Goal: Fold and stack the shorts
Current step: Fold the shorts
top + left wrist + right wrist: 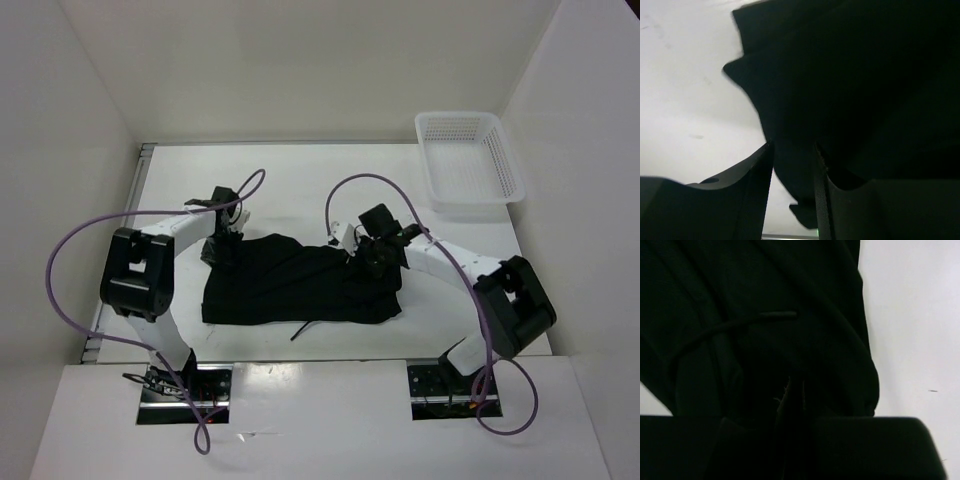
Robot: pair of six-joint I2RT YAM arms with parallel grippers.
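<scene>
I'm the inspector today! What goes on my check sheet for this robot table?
Surface: white table, with a few faint marks in the left wrist view.
Job's things: black shorts lying mostly flat between the arms; drawstring poking out past their near edge.
Clutter: white basket at the far right corner, looks empty.
Grippers: left gripper partly open at the shorts' far left corner; right gripper shut on their far right corner.
Cables: a purple cable loops off each arm.
Surroundings: white walls on three sides; nothing else seen.
</scene>
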